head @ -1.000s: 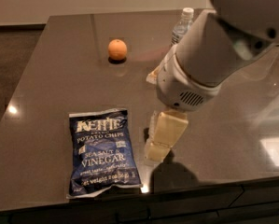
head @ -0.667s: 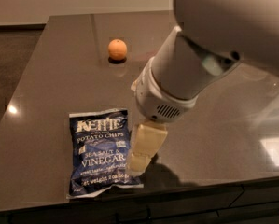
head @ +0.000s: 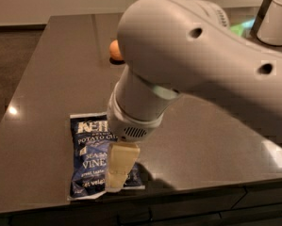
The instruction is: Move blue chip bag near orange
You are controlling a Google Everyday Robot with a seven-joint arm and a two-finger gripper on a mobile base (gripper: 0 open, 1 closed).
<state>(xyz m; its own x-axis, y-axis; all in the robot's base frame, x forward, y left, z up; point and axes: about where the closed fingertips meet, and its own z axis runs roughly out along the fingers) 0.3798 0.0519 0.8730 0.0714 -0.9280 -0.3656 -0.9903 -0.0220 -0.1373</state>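
The blue chip bag [head: 91,157] lies flat on the dark table [head: 46,79] near its front edge, with white lettering facing up. My gripper [head: 119,168] hangs down from the large grey-white arm [head: 178,60] over the bag's right half, low above it or touching it; I cannot tell which. The orange [head: 114,50] sits farther back on the table, and the arm hides its right part.
The table's front edge [head: 178,192] runs just below the bag, with dark drawers under it. A white container [head: 278,15] stands at the back right. The arm covers much of the table's right and back parts.
The arm has swung left and closer to the camera. The gripper moved from the bag's right side to over its right half. The arm now covers the right part of the orange.
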